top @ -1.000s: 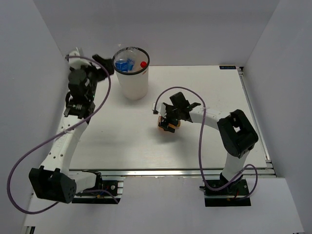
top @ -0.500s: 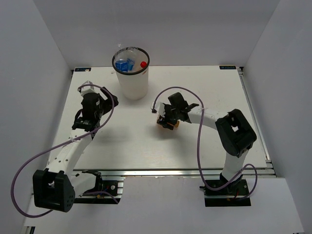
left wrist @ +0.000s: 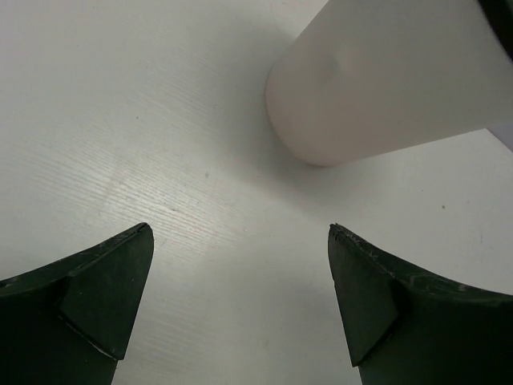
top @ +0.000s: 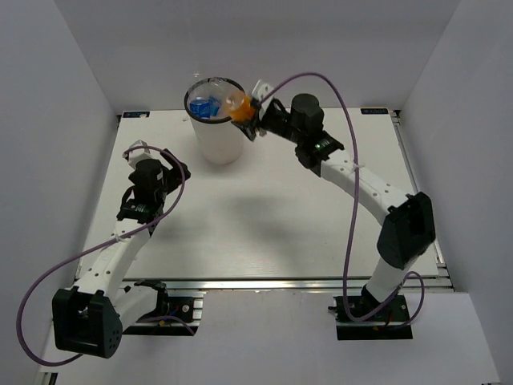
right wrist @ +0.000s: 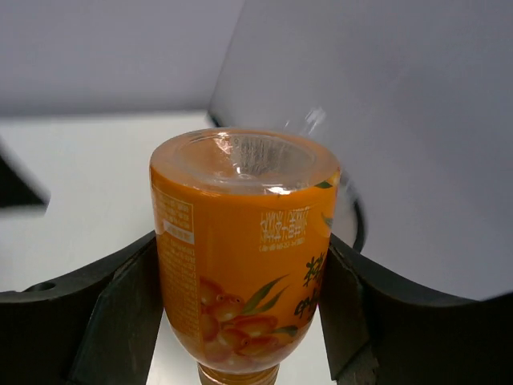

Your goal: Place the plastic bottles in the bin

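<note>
The white bin [top: 217, 138] with a thin black rim stands at the back of the table; it also shows in the left wrist view [left wrist: 385, 80]. Inside it I see blue-labelled bottles [top: 205, 106]. My right gripper [top: 243, 112] is shut on a short orange bottle [top: 236, 102] and holds it over the bin's right rim. In the right wrist view the orange bottle [right wrist: 240, 249] sits base-up between the fingers [right wrist: 120, 313]. My left gripper [top: 173, 171] is open and empty, low over the table left of the bin, shown in the left wrist view [left wrist: 239, 301].
White walls enclose the table on the left, back and right. The table surface [top: 264, 224] shows no loose bottles. Purple cables loop from both arms.
My right gripper lifted the orange bottle from the table's middle and carried it up and back to the bin's rim. My left arm drew back from the bin and lowered.
</note>
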{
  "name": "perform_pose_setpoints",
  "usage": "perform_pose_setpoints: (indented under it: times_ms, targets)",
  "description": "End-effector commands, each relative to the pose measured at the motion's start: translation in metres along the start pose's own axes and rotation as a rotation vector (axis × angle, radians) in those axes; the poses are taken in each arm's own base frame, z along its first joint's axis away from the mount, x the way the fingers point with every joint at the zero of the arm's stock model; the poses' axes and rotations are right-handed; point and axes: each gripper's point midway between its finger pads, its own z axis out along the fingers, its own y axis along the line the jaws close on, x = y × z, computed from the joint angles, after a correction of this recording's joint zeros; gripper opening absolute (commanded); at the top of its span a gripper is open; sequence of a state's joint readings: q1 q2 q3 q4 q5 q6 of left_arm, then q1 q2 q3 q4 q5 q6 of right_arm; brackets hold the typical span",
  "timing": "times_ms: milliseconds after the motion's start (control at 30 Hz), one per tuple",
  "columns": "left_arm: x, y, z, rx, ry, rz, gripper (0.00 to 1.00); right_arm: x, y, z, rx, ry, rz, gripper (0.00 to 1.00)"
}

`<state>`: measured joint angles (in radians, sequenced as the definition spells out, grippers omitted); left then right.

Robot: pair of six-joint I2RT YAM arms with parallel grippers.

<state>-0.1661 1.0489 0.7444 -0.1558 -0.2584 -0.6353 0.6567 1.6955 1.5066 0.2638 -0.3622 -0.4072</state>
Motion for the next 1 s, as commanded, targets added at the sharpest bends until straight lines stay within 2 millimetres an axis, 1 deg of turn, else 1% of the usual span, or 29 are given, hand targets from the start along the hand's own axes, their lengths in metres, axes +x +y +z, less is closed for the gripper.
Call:
perform_pose_setpoints:
  times_ms: [0,33,67,100,133,167,233,267,300,333,367,400,433,467,533,567,633,667,700,800,833,900,933,967]
  targets:
    - [0.003,0.004,-0.002,-0.010,-0.002,0.004,0.98,-0.047,-0.044,0.037,0.154,-0.208,0.129,0.47]
    - [0.003,0.003,-0.001,-0.006,0.001,0.006,0.98,-0.072,-0.063,0.041,0.202,-0.277,0.132,0.49]
    - [0.004,0.003,0.000,-0.009,0.007,0.008,0.98,-0.054,-0.067,0.059,0.221,-0.275,0.184,0.49]
    - [0.005,0.004,0.000,-0.011,0.010,0.010,0.98,-0.058,-0.074,0.067,0.235,-0.302,0.186,0.49]
    - [0.004,0.003,-0.001,-0.009,0.008,0.011,0.98,-0.092,-0.088,0.067,0.253,-0.378,0.161,0.51]
    - [0.003,0.004,-0.001,-0.013,0.005,0.010,0.98,-0.070,-0.087,0.085,0.248,-0.361,0.172,0.53]
    - [0.000,0.002,-0.003,-0.001,-0.006,0.018,0.98,-0.076,-0.097,0.094,0.271,-0.412,0.192,0.52]
    - [0.001,0.005,-0.003,-0.011,-0.008,0.021,0.98,-0.075,-0.100,0.102,0.280,-0.440,0.195,0.51]
    - [-0.001,0.006,-0.004,-0.016,-0.017,0.022,0.98,-0.081,-0.105,0.101,0.298,-0.493,0.189,0.50]
    - [-0.002,0.007,-0.004,-0.022,-0.019,0.021,0.98,-0.082,-0.106,0.102,0.305,-0.523,0.183,0.52]
    - [-0.001,0.008,-0.004,-0.026,-0.016,0.024,0.98,-0.074,-0.106,0.108,0.314,-0.541,0.183,0.53]
    - [-0.001,0.009,-0.004,-0.029,-0.018,0.025,0.98,-0.078,-0.108,0.107,0.325,-0.578,0.177,0.54]
    - [0.000,0.010,-0.004,-0.030,-0.016,0.026,0.98,-0.074,-0.110,0.109,0.334,-0.585,0.176,0.54]
    - [0.002,0.010,-0.004,-0.027,-0.015,0.032,0.98,-0.065,-0.109,0.115,0.338,-0.585,0.178,0.55]
    - [0.001,0.013,-0.003,-0.041,-0.019,0.035,0.98,-0.059,-0.107,0.119,0.336,-0.607,0.189,0.56]
    - [0.002,0.014,-0.003,-0.047,-0.016,0.039,0.98,-0.047,-0.103,0.125,0.328,-0.595,0.208,0.57]
    - [0.002,0.014,-0.003,-0.048,-0.017,0.039,0.98,-0.040,-0.097,0.130,0.295,-0.591,0.250,0.60]
    - [0.002,0.014,-0.003,-0.047,-0.016,0.042,0.98,-0.034,-0.092,0.133,0.278,-0.581,0.265,0.62]
    - [0.002,0.014,-0.003,-0.047,-0.016,0.042,0.98,-0.024,-0.087,0.136,0.262,-0.559,0.278,0.69]
    - [0.002,0.014,-0.004,-0.045,-0.021,0.042,0.98,-0.018,-0.076,0.138,0.233,-0.529,0.288,0.78]
    - [0.003,0.015,-0.004,-0.044,-0.020,0.042,0.98,-0.008,-0.071,0.140,0.223,-0.502,0.296,0.81]
    - [0.002,0.014,-0.005,-0.038,-0.024,0.042,0.98,-0.010,-0.070,0.138,0.212,-0.486,0.293,0.89]
    - [0.003,0.015,-0.005,-0.039,-0.022,0.042,0.98,-0.009,-0.069,0.138,0.210,-0.477,0.288,0.89]
    - [0.004,0.015,-0.004,-0.038,-0.020,0.041,0.98,-0.015,-0.070,0.136,0.209,-0.481,0.284,0.89]
